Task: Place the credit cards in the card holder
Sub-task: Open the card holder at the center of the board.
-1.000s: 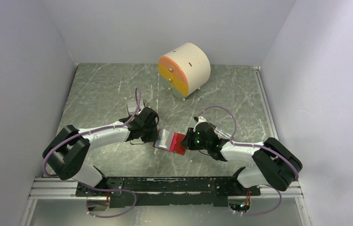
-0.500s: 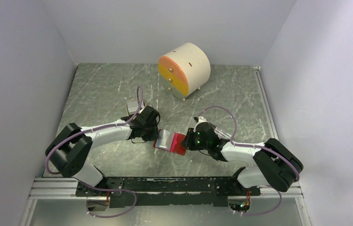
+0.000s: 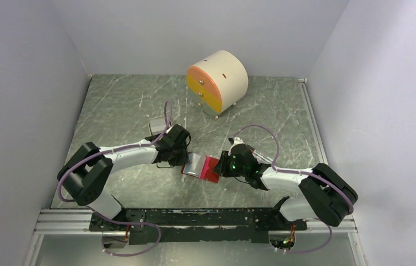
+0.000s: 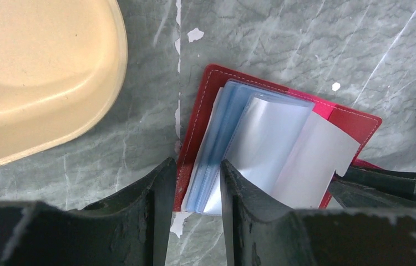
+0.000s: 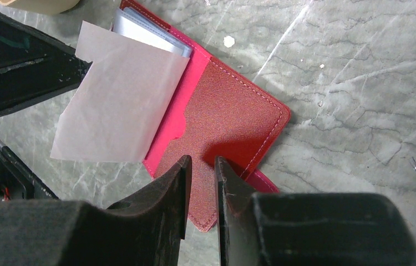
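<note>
Now | card holder [image 5: 233,122] lies open | right hand [image 5: 202,166] is at its red flap [image 5: 217,127] | left hand [image 4: 196,166] straddles pockets [image 4: 250,133]; grip unclear

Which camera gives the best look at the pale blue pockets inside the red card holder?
Left wrist: the pale blue pockets fan out there, close up. The right wrist view catches only a corner of them behind a pale sheet; the top view shows just a small shiny patch.
</note>
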You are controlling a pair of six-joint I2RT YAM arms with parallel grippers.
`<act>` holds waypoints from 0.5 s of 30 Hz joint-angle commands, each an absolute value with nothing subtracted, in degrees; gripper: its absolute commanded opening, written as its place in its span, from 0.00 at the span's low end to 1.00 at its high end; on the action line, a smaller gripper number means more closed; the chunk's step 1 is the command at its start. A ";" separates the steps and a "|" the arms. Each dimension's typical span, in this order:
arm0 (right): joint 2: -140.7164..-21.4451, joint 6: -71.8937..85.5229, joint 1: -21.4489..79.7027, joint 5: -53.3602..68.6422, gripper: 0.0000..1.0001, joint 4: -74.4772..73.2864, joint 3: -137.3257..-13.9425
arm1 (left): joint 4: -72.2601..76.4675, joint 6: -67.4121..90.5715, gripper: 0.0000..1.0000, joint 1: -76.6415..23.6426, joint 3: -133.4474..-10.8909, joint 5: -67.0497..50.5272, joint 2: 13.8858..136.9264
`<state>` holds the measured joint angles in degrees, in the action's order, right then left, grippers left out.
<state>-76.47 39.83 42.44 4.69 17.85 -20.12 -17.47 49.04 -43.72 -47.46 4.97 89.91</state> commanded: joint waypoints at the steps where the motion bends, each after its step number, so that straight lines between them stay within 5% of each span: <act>1: -75.85 38.44 42.50 4.57 0.26 14.19 -19.85 | -18.95 48.57 0.40 -44.22 -49.47 7.02 90.24; 15: -76.49 37.85 42.50 4.74 0.26 13.62 -21.60 | -19.87 48.42 0.41 -44.91 -50.85 6.70 91.89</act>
<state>-76.20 39.09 42.44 4.93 16.10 -20.80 -18.74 48.75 -44.42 -49.12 5.96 91.94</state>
